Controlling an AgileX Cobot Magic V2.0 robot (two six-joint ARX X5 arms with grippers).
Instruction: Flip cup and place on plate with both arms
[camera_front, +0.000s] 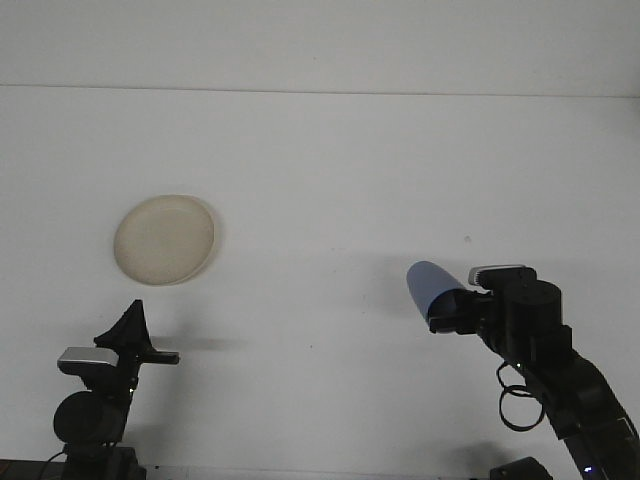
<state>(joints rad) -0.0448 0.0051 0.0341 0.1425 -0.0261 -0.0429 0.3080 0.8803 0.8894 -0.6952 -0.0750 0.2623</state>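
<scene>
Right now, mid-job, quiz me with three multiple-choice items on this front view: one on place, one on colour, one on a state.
1. Where is the plate?
A. Left part of the table, beyond the left gripper
B. Right edge
C. Under the cup

2. What colour is the cup?
A. Red
B. Blue
C. Green

3. What state is the cup in?
A. Standing on the plate
B. Lying loose on the table
C. Held by the right gripper, tilted, clear of the plate

Answers: 1 A, the cream disc lies left, farther than the left arm. 2 B, its body shows blue. 3 C, the right gripper clasps one end while the cup leans up and to the left.
</scene>
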